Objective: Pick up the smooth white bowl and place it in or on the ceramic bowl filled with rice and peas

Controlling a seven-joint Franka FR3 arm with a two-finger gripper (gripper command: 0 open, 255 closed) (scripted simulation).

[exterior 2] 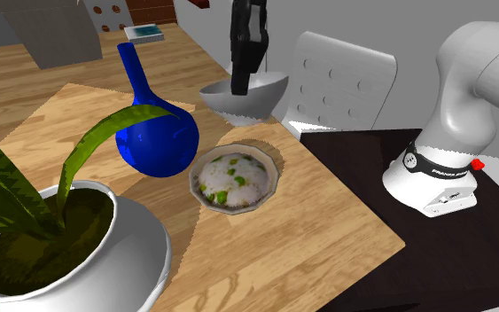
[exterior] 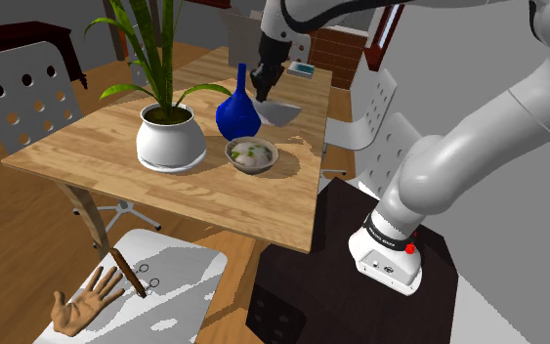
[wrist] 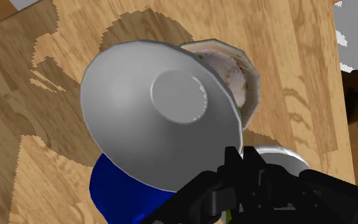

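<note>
The smooth bowl [exterior: 282,114] [exterior 2: 254,99] [wrist: 158,111] is drawn pale grey and hangs a little above the wooden table [exterior: 87,142] [exterior 2: 327,230]. My black gripper [exterior: 266,91] [exterior 2: 242,84] [wrist: 238,156] is shut on its rim from above. The rice-and-peas bowl [exterior: 252,154] [exterior 2: 236,180] [wrist: 242,70] rests on the table, nearer the table's front edge than the held bowl. In the wrist view the held bowl covers part of the rice bowl. A blue vase [exterior: 237,112] [exterior 2: 156,133] [wrist: 117,191] stands close beside both.
A white pot with a green plant [exterior: 170,142] [exterior 2: 105,257] stands at the shoulder view's left of the rice bowl. A small book [exterior: 302,70] [exterior 2: 144,33] lies at the table's far end. White chairs [exterior: 385,122] [exterior 2: 340,80] flank the table. The dark stand [exterior: 341,293] is nearby.
</note>
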